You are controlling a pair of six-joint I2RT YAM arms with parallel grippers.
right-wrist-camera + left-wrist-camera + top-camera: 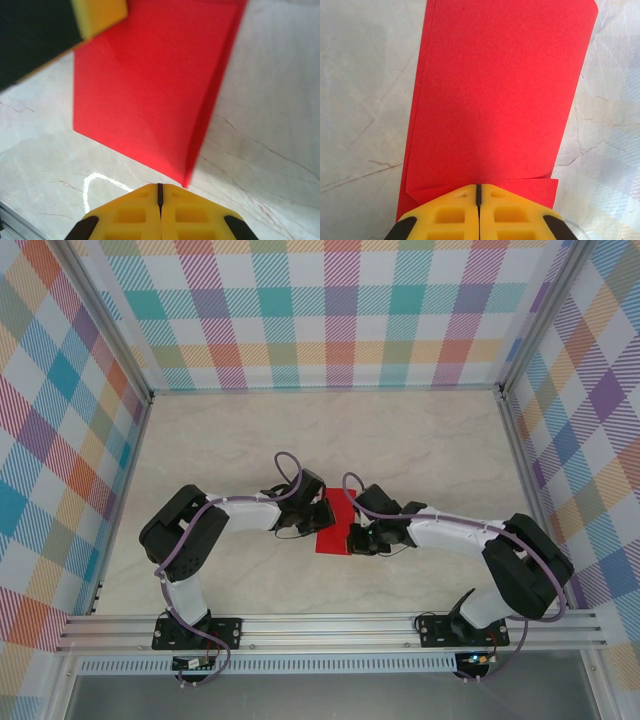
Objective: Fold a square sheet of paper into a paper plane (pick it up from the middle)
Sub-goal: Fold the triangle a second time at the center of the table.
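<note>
The square sheet of paper (332, 538) is bright red and lies folded over on the marble table, between my two grippers. In the left wrist view the paper (495, 95) shows an upper layer that stops short of a lower strip near the jaws. My left gripper (478, 186) is shut, its tips resting over that near edge, with no paper seen between the jaws. My right gripper (160, 185) is shut too, just off the sheet's near corner (185, 180), and nothing is in it. The left gripper's yellow finger (100, 15) sits over the near edge.
The marble tabletop (420, 440) is walled by checked panels on three sides with metal posts at the corners. An aluminium rail (330, 625) carries both arm bases along the near edge. Both arms reach inward to the table's middle.
</note>
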